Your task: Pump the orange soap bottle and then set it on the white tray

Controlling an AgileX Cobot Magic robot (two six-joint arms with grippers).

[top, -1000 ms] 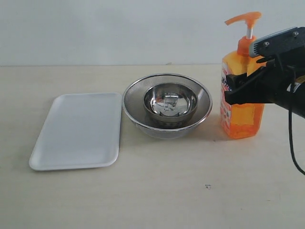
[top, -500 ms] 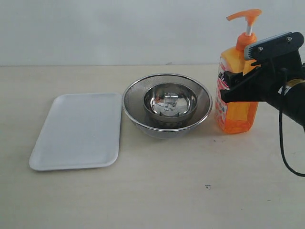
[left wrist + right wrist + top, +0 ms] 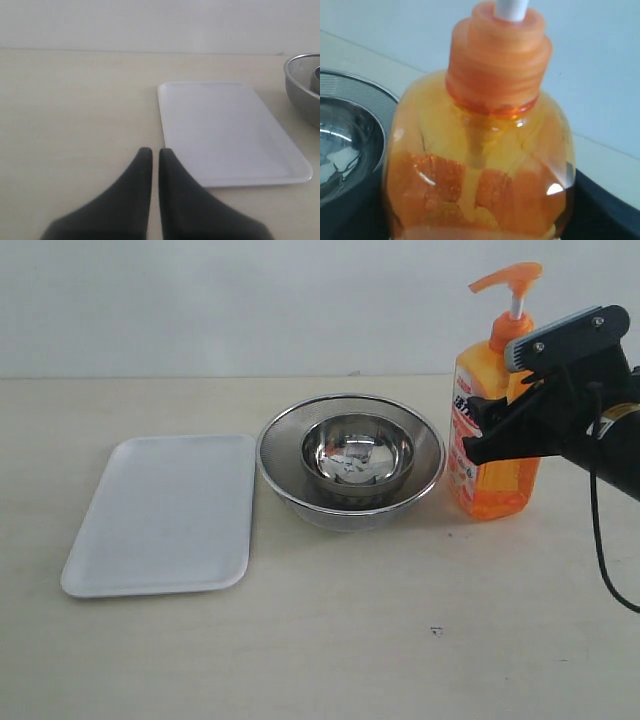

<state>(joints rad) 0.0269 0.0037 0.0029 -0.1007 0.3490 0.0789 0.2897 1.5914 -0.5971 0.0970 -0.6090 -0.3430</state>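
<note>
The orange soap bottle (image 3: 497,480) stands upright at the right, just beside the steel bowls, its pump head (image 3: 507,278) up and its label facing left. My right gripper (image 3: 487,432) is shut on the bottle's body below the shoulder. In the right wrist view the orange soap bottle (image 3: 485,150) fills the frame between the dark fingers (image 3: 602,205) of the right gripper (image 3: 480,222). The white tray (image 3: 160,515) lies flat and bare at the left. My left gripper (image 3: 151,152) hovers shut and holding nothing near the white tray (image 3: 225,130); it is not in the exterior view.
A steel mesh bowl (image 3: 280,455) with a smaller steel bowl (image 3: 357,455) inside sits between tray and bottle. The mesh bowl's rim (image 3: 302,80) shows in the left wrist view. A cable (image 3: 600,540) hangs from the right arm. A small dark speck (image 3: 436,631) marks the table.
The right gripper and the bottle have shifted left toward the bowls, and the bottle's base sits higher in the picture. The tray and bowls have not moved.
</note>
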